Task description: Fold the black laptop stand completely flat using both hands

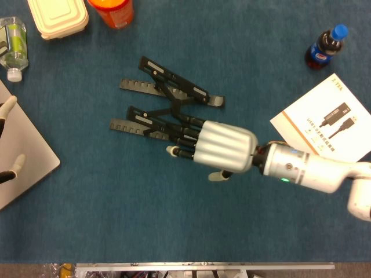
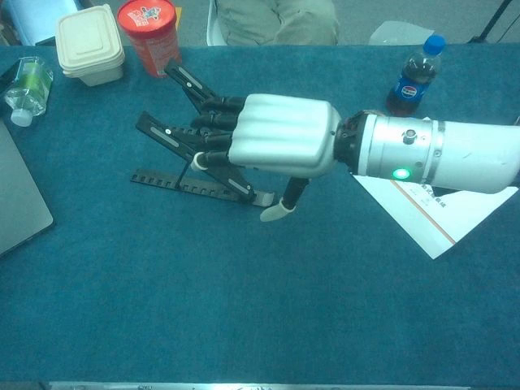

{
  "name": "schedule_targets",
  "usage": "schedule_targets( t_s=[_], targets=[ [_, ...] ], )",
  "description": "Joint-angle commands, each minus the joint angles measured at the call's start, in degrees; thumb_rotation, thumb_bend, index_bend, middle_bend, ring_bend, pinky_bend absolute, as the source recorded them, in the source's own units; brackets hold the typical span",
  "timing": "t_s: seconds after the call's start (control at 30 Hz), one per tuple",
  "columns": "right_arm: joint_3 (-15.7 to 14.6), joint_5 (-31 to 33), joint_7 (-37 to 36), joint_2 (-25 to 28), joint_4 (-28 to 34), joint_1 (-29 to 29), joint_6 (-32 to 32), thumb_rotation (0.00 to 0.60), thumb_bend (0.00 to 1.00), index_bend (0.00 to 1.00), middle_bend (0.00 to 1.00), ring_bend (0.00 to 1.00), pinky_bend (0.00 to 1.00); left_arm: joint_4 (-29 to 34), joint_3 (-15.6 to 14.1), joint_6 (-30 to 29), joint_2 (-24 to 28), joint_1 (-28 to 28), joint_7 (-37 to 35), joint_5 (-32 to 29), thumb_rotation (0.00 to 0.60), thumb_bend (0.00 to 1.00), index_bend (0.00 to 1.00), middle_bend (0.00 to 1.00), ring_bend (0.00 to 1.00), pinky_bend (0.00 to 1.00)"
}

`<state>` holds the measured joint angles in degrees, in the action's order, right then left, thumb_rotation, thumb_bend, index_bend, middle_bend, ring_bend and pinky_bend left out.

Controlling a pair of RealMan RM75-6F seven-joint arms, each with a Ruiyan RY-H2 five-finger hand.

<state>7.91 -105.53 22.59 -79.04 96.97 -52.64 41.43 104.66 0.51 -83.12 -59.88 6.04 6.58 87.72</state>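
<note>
The black laptop stand (image 1: pixel 168 78) stands propped open in an X shape at the middle of the blue table; the chest view shows its upper arms (image 2: pixel 162 130) raised above the notched base rails. My right hand (image 1: pixel 217 149) reaches in from the right, dark fingers stretched out and apart over the stand's near side, thumb hanging toward the table. In the chest view this right hand (image 2: pixel 280 145) covers the stand's right half, and I cannot tell whether the fingers touch it. Of my left hand (image 1: pixel 7 136), only pale fingertips show at the far left edge, spread apart and holding nothing.
A grey laptop (image 1: pixel 26 156) lies under the left hand. At the back left are a beige lunch box (image 1: pixel 58 17), an orange cup (image 1: pixel 111 10) and a small water bottle (image 1: pixel 13 46). A cola bottle (image 1: pixel 324 47) and a printed leaflet (image 1: pixel 324 124) sit at the right.
</note>
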Motion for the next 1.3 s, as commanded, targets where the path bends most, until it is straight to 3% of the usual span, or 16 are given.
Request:
schedule_targets(
  t_s=[0.03, 0.53, 0.77, 1.0, 1.3],
  targets=[
    [0.2, 0.8, 1.4, -2.3, -1.7, -1.5, -1.0, 0.35, 0.14, 0.18, 0.19, 0.02, 0.03, -0.3, 0.1, -0.1, 0.0, 0.0, -0.4, -0.1, 0.6, 0.27, 0.06, 0.15, 0.06, 0.07],
    [2.2, 6.9, 8.9, -10.7, -7.4, -7.6, -7.0, 0.35, 0.14, 0.18, 0.19, 0.0, 0.02, -3.1, 0.7, -1.4, -0.4, -0.6, -4.8, -0.8, 0.6, 0.27, 0.06, 0.15, 0.05, 0.07],
    [1.7, 8.0, 10.8, -11.5, -7.4, -8.6, -6.3, 0.35, 0.14, 0.18, 0.19, 0.0, 0.02, -4.8, 0.8, -1.8, -0.3, -1.0, -6.8, -1.0, 0.6, 0.27, 0.06, 0.15, 0.05, 0.07],
    [1.9, 12.0, 15.5, -13.4, -9.2, -10.8, -10.0, 0.35, 0.14, 0.18, 0.19, 0.0, 0.02, -5.4, 0.7, -1.5, -0.9, -0.9, -7.6, -0.6, 0.6, 0.27, 0.06, 0.15, 0.05, 0.07],
    [1.6, 15.5, 16.0, -15.9, -11.2, -12.8, -11.2, 0.35, 0.15, 0.18, 0.19, 0.0, 0.02, -6.3, 0.8, -1.7, -1.0, -1.0, -8.5, -0.8, 0.6, 0.27, 0.06, 0.15, 0.05, 0.07]
  ],
)
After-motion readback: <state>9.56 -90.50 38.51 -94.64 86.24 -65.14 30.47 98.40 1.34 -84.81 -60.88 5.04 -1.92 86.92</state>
